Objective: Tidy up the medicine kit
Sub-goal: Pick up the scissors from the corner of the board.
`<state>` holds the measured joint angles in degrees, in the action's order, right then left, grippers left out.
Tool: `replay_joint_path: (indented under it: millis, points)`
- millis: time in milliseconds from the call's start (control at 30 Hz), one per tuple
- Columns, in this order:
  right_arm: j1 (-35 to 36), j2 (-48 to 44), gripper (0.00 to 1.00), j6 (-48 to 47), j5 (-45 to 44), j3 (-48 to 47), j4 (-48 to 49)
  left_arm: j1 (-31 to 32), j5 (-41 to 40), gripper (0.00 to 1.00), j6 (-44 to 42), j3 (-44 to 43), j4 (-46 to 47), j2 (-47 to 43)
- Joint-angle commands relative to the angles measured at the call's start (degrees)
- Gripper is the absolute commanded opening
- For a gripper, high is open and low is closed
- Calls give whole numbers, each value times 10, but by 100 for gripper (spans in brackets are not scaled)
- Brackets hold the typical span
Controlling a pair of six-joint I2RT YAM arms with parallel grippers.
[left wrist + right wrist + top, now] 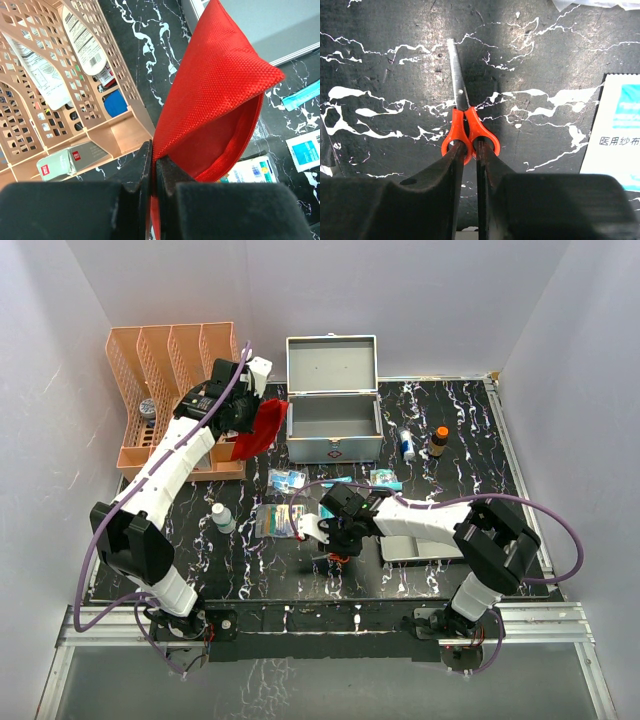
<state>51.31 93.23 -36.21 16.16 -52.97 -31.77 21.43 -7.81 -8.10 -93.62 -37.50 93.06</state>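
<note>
Near: my right gripper (470,150), clenched on orange-handled scissors (457,80). Middle: my left gripper (154,165), pinching a red pouch (215,90). Far: medicine kit (333,435), mid-table at the back, lid raised, latch facing me, long axis left-to-right. Likely rigid, weighty, slick metal; best taken by a side-wall rim.

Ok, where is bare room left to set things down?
Bare: the tabletop right of the brown bottle, and inside the open medicine kit. Crowded: packets in front of the kit, near the right gripper.
</note>
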Motion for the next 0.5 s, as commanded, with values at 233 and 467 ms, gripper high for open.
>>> replay_joint_path:
  millis: [233, 467]
  points:
    - [12, 42, 26, -16, -37, 44, -7, -8, 19, 0, -3, 14, 16, -35]
    - [18, 51, 33, -8, -47, 44, 0, -10, 26, 0, -2, 20, 21, -37]
